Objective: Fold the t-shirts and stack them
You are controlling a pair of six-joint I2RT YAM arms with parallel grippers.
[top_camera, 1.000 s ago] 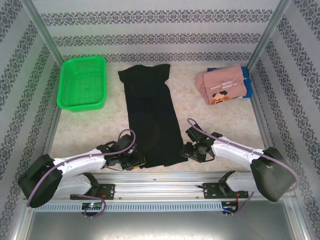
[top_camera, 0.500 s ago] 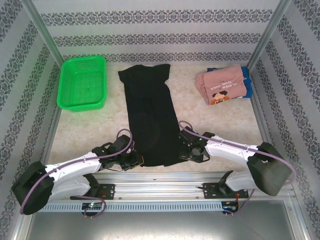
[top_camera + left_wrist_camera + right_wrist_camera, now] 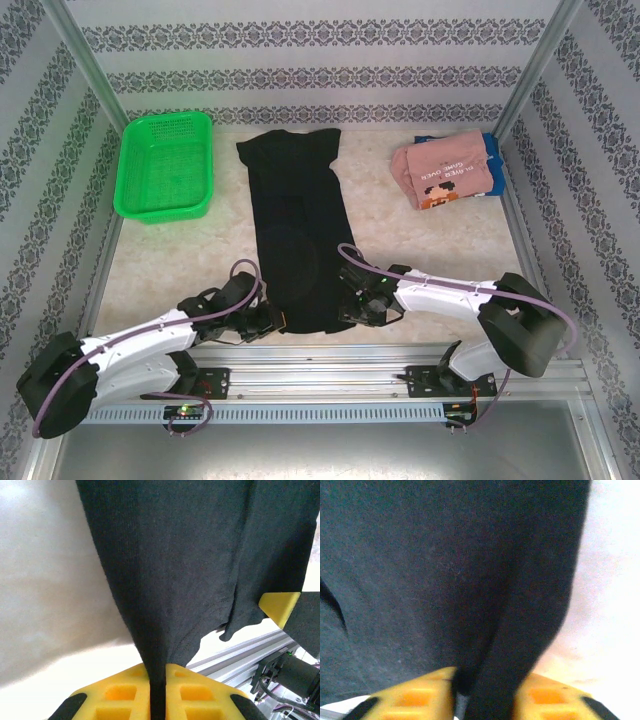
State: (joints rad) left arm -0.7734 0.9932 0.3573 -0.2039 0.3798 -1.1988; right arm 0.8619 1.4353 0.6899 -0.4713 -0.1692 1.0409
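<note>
With the right gripper (image 3: 352,312) newly slid in from beside the cloth, we see it still closing around, and the left gripper (image 3: 272,322) pinching, a near-hem corner of the black t-shirt (image 3: 300,225), laid lengthwise mid-worktop (image 3: 180,260) (ready, we judge, for folding).

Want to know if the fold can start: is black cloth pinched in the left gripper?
Yes, the black t-shirt edge runs down into the narrow slit between the closed yellow fingers of the left gripper.
</note>
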